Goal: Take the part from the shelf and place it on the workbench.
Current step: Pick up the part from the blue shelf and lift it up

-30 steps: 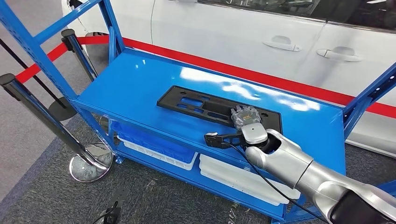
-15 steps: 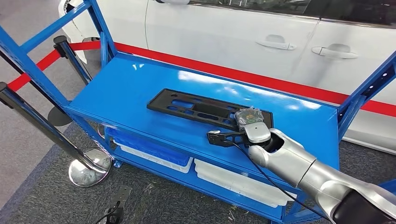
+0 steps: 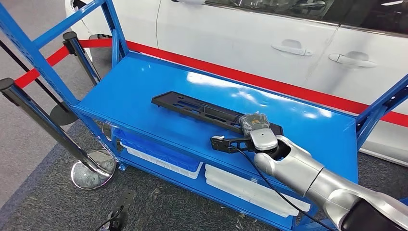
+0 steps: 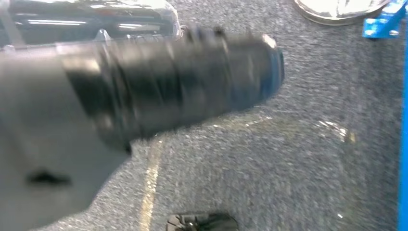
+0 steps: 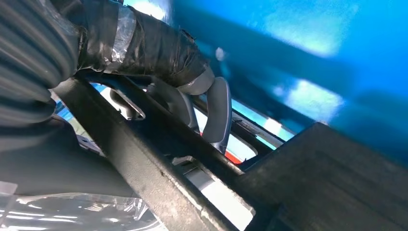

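Your right hand [image 3: 253, 124] gripped the long, stiff, light-looking part [image 3: 202, 112] at its right-of-centre end, so it could tip.

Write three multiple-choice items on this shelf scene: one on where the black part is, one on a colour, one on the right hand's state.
1. Where is the black part?
A. on the floor
B. over the shelf's top deck
C. in a lower bin

2. What colour is the shelf?
A. blue
B. yellow
C. green

3. What is the right hand doing?
A. hanging open beside the shelf
B. gripping one end of the part
C. holding a bottle

Answers: 1 B, the head view shows the part above the deck, tilted. 2 A, deck and posts are blue. 3 B, the right wrist view shows fingers hooked through the part's openings.
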Controlling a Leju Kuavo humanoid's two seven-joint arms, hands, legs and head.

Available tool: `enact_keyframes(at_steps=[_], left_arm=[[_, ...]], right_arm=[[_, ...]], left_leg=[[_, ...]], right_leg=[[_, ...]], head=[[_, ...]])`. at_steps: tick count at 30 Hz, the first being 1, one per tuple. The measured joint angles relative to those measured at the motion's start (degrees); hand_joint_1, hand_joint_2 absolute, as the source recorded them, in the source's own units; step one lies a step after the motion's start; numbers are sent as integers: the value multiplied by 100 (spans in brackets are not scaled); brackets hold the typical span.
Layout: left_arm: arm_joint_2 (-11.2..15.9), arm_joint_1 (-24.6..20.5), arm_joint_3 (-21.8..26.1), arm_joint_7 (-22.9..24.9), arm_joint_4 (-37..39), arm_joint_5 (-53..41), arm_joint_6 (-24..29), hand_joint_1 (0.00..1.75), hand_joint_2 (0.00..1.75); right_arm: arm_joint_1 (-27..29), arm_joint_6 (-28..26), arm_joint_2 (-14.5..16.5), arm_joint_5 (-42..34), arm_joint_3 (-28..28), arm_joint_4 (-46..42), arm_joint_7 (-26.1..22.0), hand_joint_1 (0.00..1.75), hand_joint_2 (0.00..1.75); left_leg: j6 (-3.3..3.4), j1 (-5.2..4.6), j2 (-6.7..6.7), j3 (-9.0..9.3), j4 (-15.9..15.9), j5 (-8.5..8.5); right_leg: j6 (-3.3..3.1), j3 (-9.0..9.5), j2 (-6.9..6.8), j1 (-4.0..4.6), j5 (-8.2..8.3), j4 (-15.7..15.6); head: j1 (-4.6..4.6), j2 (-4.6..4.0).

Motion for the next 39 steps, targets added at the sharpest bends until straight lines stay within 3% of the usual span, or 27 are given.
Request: enact_keyframes(at_steps=[2, 4, 7, 9, 11, 12, 13, 14, 16, 18, 21, 23, 26, 27, 28, 29, 31, 33, 37, 39], left_arm=[[-1, -4, -1, -118, 0, 58, -91, 0, 175], [0, -6, -1, -209, 0, 98, -166, 0, 175], [3, -7, 0, -286, 0, 137, -230, 0, 175], [3, -9, 0, -301, 0, 145, -246, 0, 175], [1, -10, 0, -314, 0, 157, -252, 0, 175], [3, -9, 0, -331, 0, 171, -245, 0, 175], [5, -8, 0, -349, 0, 185, -218, 0, 175], [9, -9, 0, -363, 0, 197, -167, 0, 175], [16, -16, 0, -326, 0, 225, 20, 0, 175], [22, -20, 0, -233, 0, 273, 179, 0, 175], [26, -8, 1, -132, 0, 391, 332, 0, 175], [22, -6, 5, -81, 0, 484, 456, 0, 175], [20, -9, 39, 53, 2, 623, 574, 0, 175], [20, -7, 50, 93, 3, 667, 591, 0, 175], [15, -4, 58, 118, 5, 702, 600, 0, 175], [10, -3, 61, 129, 7, 728, 601, 0, 175], [-6, -1, 66, 135, 8, 770, 600, 0, 175], [-14, -2, 80, 132, 9, 801, 599, 0, 175], [-17, 1, 106, 128, 10, 823, 599, 0, 175], [-19, -2, 111, 126, 11, 823, 598, 0, 175]], right_arm=[[-5, -17, -1, -2, 0, -7, -3, 172, 175], [5, -33, -2, -9, 0, -16, -7, 171, 175], [4, -54, -8, -17, 0, -39, -10, 171, 175], [-4, -60, -14, -18, 0, -56, -11, 171, 175], [12, -65, -15, -23, 1, -63, -11, 171, 175], [23, -71, -15, -35, 1, -66, -11, 171, 175], [30, -87, -16, -52, 1, -70, -11, 171, 175], [31, -120, -17, -75, 1, -80, -10, 171, 175], [12, -288, -25, -151, -4, -151, -8, 171, 175], [-37, -544, -40, -266, -19, -286, -3, 171, 175], [-111, -969, -99, -474, -82, -659, 18, 171, 175], [-152, -1371, -193, -568, -165, -1045, 30, 171, 175], [-189, -2201, -346, -597, -369, -1755, 38, 171, 175], [-188, -2476, -392, -596, -458, -2022, 40, 171, 175], [-186, -2709, -439, -592, -549, -2291, 43, 171, 175], [-186, -2877, -483, -587, -641, -2558, 46, 171, 175], [-188, -3085, -573, -578, -826, -3086, 49, 171, 175], [-193, -3188, -642, -575, -989, -3547, 50, 171, 175], [-181, -3247, -750, -575, -1175, -4189, 50, 171, 175], [-176, -3249, -789, -575, -1226, -4411, 50, 171, 175]], left_leg=[[-64, -4, -10, -17, 32, -23], [-134, -16, -15, -28, 24, -14], [-225, -9, -6, -58, 96, -80], [-261, -4, 3, -265, 575, -342], [-282, -5, 3, -625, 1319, -640], [-284, -5, 3, -762, 1571, -691], [-277, -7, 4, -803, 1609, -632], [-262, -9, 4, -753, 1465, -499], [-197, -22, 5, -404, 712, -133], [-137, -55, 4, -116, 127, 30], [-77, -78, 4, -64, -1, 36], [-18, -47, 10, -35, -67, 72], [33, -27, 17, -17, -94, 93], [36, -25, 16, -15, -88, 91], [32, -19, 14, -13, -78, 84], [23, -8, 9, -12, -61, 73], [-26, 21, -6, -14, -1, 32], [-96, 18, -16, -42, 66, -6], [-221, 14, -7, -71, 71, 9], [-268, 27, 1, -150, 249, -155]], right_leg=[[-30, 268, 8, 19, 160, -546], [-87, 297, 20, 55, 160, -627], [-208, 317, 15, 30, 190, -665], [-273, 341, 9, 19, 196, -685], [-307, 343, 9, 39, 189, -679], [-315, 344, 10, 51, 185, -675], [-320, 344, 11, 61, 180, -669], [-322, 347, 14, 67, 174, -662], [-315, 358, 23, 79, 158, -650], [-279, 346, 36, 97, 148, -635], [-187, 328, 43, 96, 153, -652], [-128, 272, 37, 94, 33, -525], [-68, -128, 29, 70, -484, 414], [-49, -268, 28, 58, -596, 735], [-29, -337, 27, 44, -603, 889], [-9, -305, 26, 28, -496, 824], [27, -5, 18, -9, -120, 173], [21, 260, 24, -8, 72, -407], [-142, 292, 60, 23, 109, -532], [-232, 286, 57, 5, 155, -569]], head=[[1, 0], [-4, 1], [-10, 0], [-17, 0], [-19, 0], [-18, 0], [-18, 0], [-18, 0], [-17, 0], [-14, 0], [-14, 0], [1, 0], [28, 0], [27, 0], [27, 0], [28, 0], [31, 0], [34, 0], [32, 1], [21, 1]])
